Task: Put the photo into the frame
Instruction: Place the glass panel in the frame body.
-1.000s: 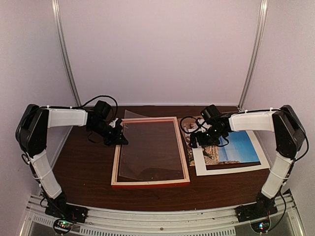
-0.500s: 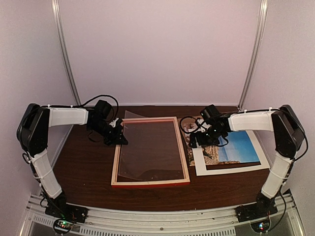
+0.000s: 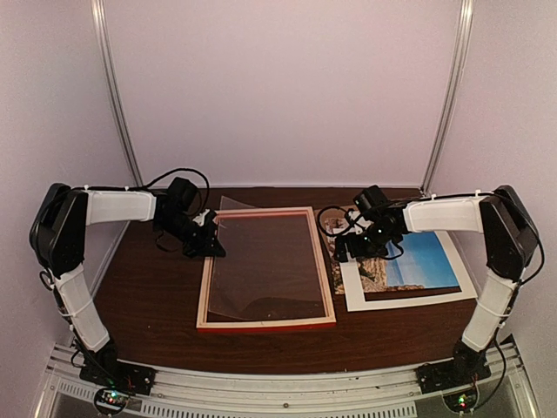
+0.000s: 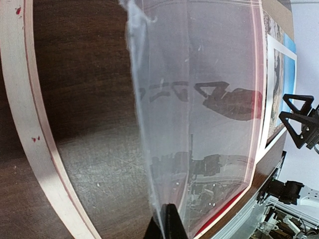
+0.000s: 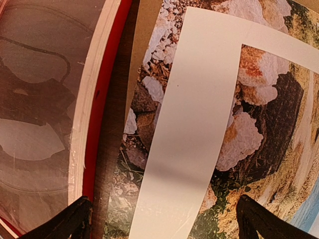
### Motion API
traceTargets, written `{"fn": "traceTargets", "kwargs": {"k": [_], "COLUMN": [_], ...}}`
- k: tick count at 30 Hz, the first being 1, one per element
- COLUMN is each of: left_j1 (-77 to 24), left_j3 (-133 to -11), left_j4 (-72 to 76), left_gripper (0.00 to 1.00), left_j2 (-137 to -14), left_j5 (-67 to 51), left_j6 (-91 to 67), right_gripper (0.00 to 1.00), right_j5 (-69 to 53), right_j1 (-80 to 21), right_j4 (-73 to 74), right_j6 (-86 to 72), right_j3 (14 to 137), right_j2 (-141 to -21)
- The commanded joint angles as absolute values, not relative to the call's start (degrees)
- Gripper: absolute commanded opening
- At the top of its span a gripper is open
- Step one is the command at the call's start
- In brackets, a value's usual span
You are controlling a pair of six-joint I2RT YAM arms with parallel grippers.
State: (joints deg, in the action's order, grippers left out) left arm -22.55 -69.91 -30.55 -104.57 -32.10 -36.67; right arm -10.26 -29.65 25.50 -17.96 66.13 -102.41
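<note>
Nothing has shifted: left gripper (image 4: 167, 226) pinches the sheet (image 4: 209, 124) over the frame (image 3: 261, 324). Spread wide, right gripper (image 5: 164, 221) hovers with the photo (image 5: 144, 94) directly beneath, under the mat (image 5: 199, 109). Closing could grab the mat too, or crease the photo.

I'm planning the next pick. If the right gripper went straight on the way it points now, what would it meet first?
The right gripper, open, would probably meet the white mat border first, its strip lying over the photo; the gap is hard to judge.
</note>
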Motion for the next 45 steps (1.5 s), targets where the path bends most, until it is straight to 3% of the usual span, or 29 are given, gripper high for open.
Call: {"fn": "traceTargets", "kwargs": {"k": [1, 45], "left_j1": [-22.0, -21.9], "left_j3": [-70.3, -67.4], "left_j4": [-31.4, -30.7], "left_gripper": [0.0, 0.0], "left_j2": [-105.3, -102.9], "left_j5": [-30.9, -29.8], "left_j6": [-35.2, -35.8], "right_gripper": [1.0, 1.0], "right_j5": [-9.4, -9.3], "right_j1": [-30.0, -30.4], "right_j4": [25.8, 26.1], "right_j6": [-17.8, -17.8], "right_j3": [67.2, 67.9], "right_j2": [-102.7, -103.5]}}
